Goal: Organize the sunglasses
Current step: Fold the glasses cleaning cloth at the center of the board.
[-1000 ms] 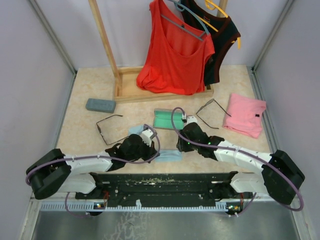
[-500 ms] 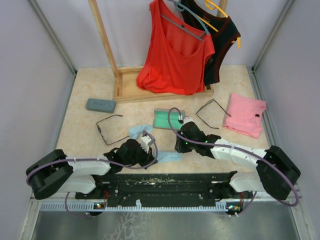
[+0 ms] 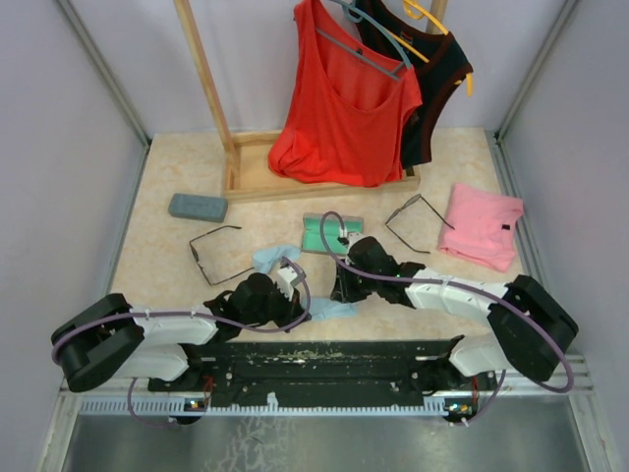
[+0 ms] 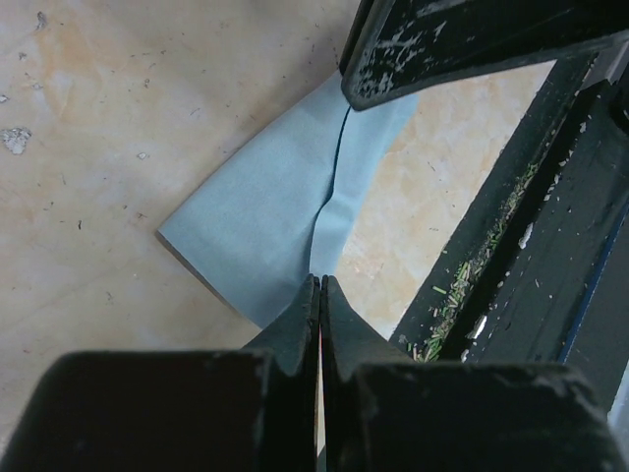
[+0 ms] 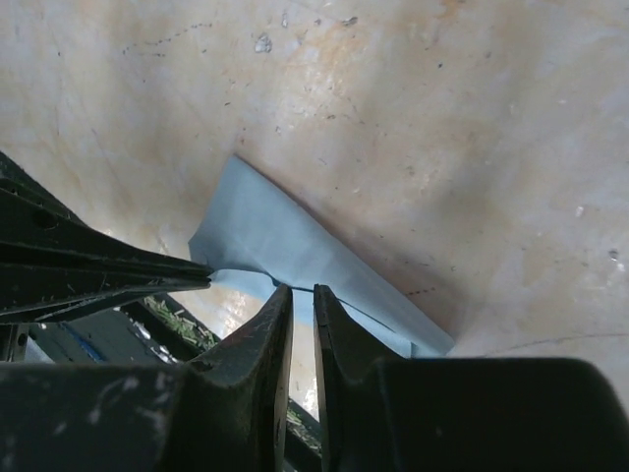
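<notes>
One pair of sunglasses (image 3: 212, 252) lies open at centre left, the other pair (image 3: 414, 222) at centre right; neither is touched. Both grippers meet over a light blue wiping cloth (image 3: 332, 308) near the front edge. My left gripper (image 3: 304, 301) (image 4: 320, 279) is shut on a fold of this cloth (image 4: 265, 221). My right gripper (image 3: 339, 291) (image 5: 303, 290) points down at the same cloth (image 5: 295, 246). Its jaws stand a narrow gap apart, with the cloth's raised edge between the tips.
A second blue cloth (image 3: 268, 258) lies behind the left gripper. A green-lined open case (image 3: 324, 236) sits mid-table and a grey shut case (image 3: 197, 206) at the left. A pink folded cloth (image 3: 482, 226) is at the right. A wooden rack (image 3: 246, 182) with hung red and black tops stands behind.
My right gripper has come left and toward the front edge, down onto the blue cloth, and its jaws have narrowed. The left gripper moved slightly down and toward the front edge, still shut on the cloth.
</notes>
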Controlling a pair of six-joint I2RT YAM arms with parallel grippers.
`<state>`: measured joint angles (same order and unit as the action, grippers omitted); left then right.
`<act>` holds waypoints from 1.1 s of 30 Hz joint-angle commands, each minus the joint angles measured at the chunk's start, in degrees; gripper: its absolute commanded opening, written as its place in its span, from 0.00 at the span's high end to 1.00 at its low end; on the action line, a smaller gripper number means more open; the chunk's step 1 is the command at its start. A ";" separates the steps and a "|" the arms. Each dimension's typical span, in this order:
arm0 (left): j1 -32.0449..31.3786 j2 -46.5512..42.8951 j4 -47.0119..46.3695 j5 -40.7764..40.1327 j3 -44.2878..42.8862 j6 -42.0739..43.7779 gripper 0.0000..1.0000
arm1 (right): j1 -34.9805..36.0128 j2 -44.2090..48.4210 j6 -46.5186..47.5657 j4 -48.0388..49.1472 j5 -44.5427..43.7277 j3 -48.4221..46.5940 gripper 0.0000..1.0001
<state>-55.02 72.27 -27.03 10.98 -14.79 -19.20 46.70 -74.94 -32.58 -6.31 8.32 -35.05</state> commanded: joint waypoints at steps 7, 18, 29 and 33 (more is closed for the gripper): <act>-0.40 -0.18 -1.88 0.43 0.64 1.10 1.00 | 0.41 -8.48 -0.04 8.69 7.61 -5.91 0.88; -0.52 -0.25 -1.28 -0.44 0.57 1.25 1.00 | 1.32 -13.04 1.31 5.25 8.09 -8.63 0.89; -0.52 0.25 -0.75 -0.89 0.11 1.20 1.00 | 2.41 -13.58 2.07 1.40 6.40 -8.37 0.89; -0.52 0.29 -0.57 -1.03 0.02 1.22 1.00 | 2.87 -14.22 2.06 0.88 6.45 -8.28 0.90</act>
<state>-55.24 72.27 -27.03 10.44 -14.79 -18.98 48.66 -88.03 -31.48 -5.72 15.07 -41.36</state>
